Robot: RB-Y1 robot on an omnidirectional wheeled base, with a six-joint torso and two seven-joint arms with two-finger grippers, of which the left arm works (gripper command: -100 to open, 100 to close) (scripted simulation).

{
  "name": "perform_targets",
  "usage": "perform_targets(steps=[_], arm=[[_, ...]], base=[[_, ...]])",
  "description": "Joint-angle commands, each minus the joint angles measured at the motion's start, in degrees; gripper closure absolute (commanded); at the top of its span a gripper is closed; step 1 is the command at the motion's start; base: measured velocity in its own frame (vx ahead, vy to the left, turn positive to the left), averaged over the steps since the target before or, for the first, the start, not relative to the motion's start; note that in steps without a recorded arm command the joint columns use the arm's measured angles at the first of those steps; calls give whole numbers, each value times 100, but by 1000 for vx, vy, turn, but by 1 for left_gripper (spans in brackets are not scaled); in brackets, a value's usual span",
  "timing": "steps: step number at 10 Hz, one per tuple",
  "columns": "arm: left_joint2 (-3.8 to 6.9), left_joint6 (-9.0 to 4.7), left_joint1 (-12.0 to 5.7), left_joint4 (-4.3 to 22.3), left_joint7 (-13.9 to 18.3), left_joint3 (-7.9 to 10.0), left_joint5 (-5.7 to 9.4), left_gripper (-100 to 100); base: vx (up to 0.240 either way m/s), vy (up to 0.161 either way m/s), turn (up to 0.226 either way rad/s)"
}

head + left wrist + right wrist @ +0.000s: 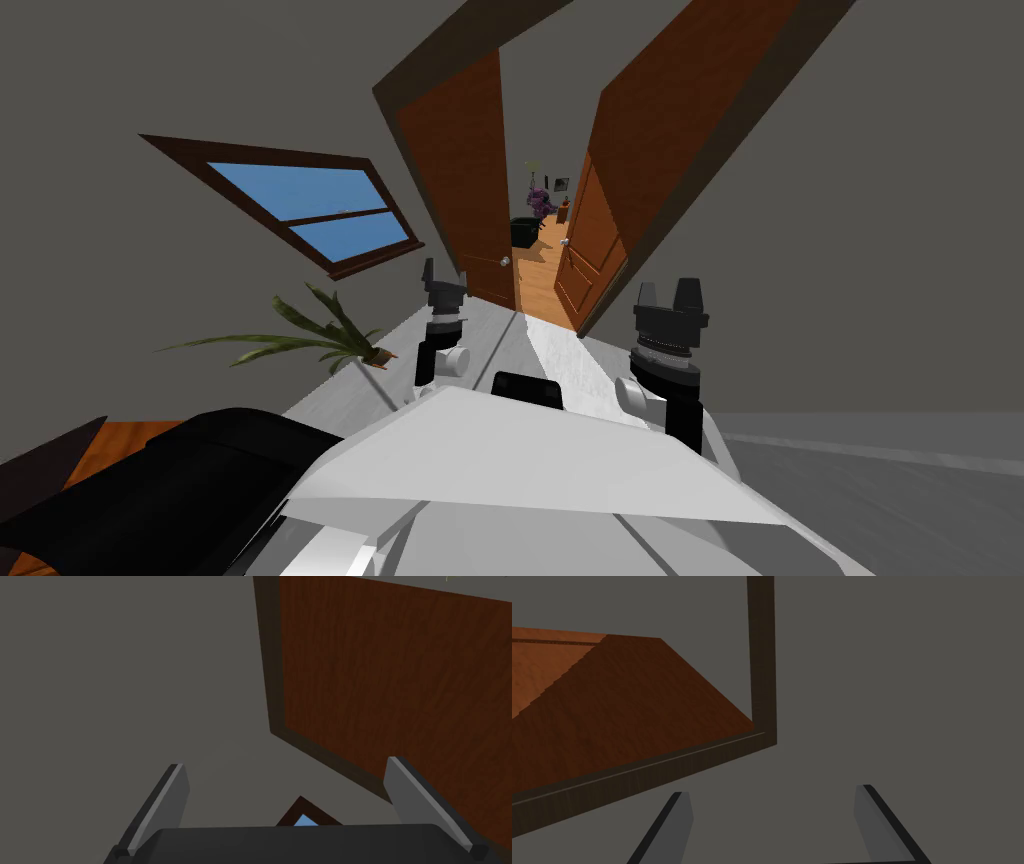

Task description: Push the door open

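**Item: double door, centre top of the head view.**
- Left leaf (455, 190) and right leaf (655, 140): brown wood, both swung partly away. A narrow gap between them shows a wood floor in the room beyond. Small knobs (505, 260) sit near the meeting edges.
- Left gripper (443, 272): just below the left leaf and short of it. Its fingers (165, 801) are spread wide with nothing between them.
- Right gripper (672, 292): centre right, below the right leaf. Its jaws are likewise spread and empty, aimed at grey wall beside the dark door frame (761, 651).
- Also present: window (310, 205) at upper left, plant (300, 335) at lower left.

**Status:** the opening appears begun but not finished. Neither gripper touches a leaf. The wide lens makes it hard to say whether the gap is wide enough to pass, so further pushing is probably needed.
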Motion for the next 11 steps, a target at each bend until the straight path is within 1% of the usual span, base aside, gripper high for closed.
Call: perform_targets(steps=[1,2,3,5,8,11], arm=[[59,-81,-37,207,164,-20,109,-100],[76,-106,-48,273,217,-26,144,-100],[111,-161,-73,414,328,-40,218,-100],[154,-235,-107,603,479,-58,319,-100],[220,-359,-163,922,732,-89,487,-100],[290,-502,-228,1289,1023,-124,681,-100]], base=[[45,-72,-154],[86,61,-107],[99,102,-124],[99,95,-104],[71,50,-95],[70,61,-131]])
